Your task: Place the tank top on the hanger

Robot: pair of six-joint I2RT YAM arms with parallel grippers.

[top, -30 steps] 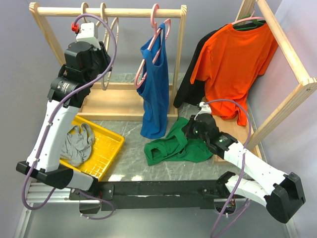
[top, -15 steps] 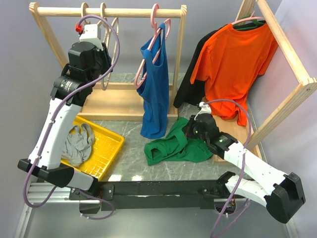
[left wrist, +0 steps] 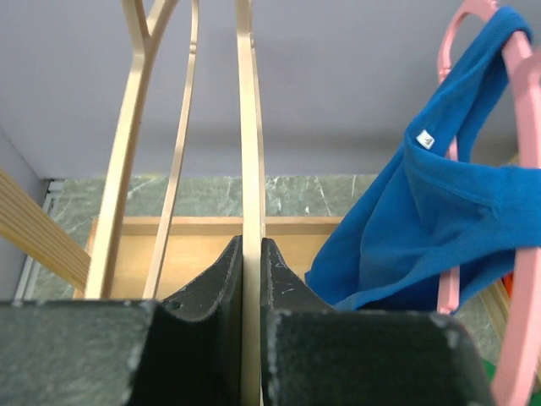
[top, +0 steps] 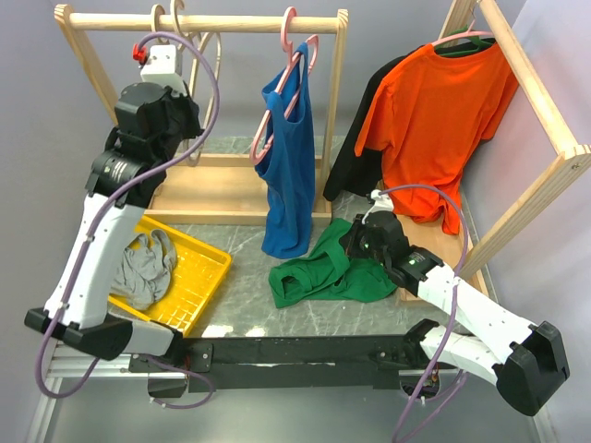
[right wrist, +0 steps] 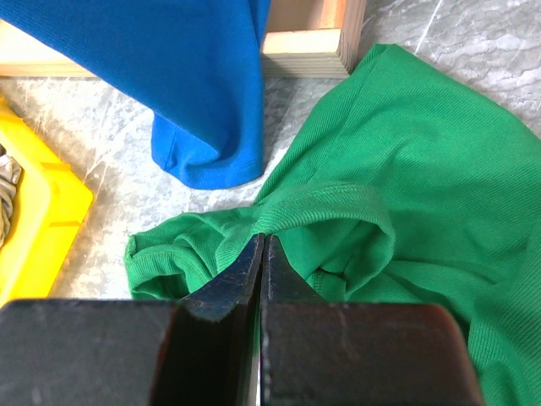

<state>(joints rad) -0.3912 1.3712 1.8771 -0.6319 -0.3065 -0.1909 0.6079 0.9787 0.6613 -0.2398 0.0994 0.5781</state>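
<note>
Clear only from the wrists: left end effector (left wrist: pixel 251 254) clamping hanger (left wrist: pixel 246 127), right end effector (right wrist: pixel 261 252) empty above tank top (right wrist: pixel 406 152)

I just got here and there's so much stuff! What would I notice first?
Probably the orange T-shirt hanging on the rack at the right, and the blue tank top on its pink hanger in the middle. Then the green tank top crumpled on the table, and the left gripper pinching a pale hanger back left.
</note>
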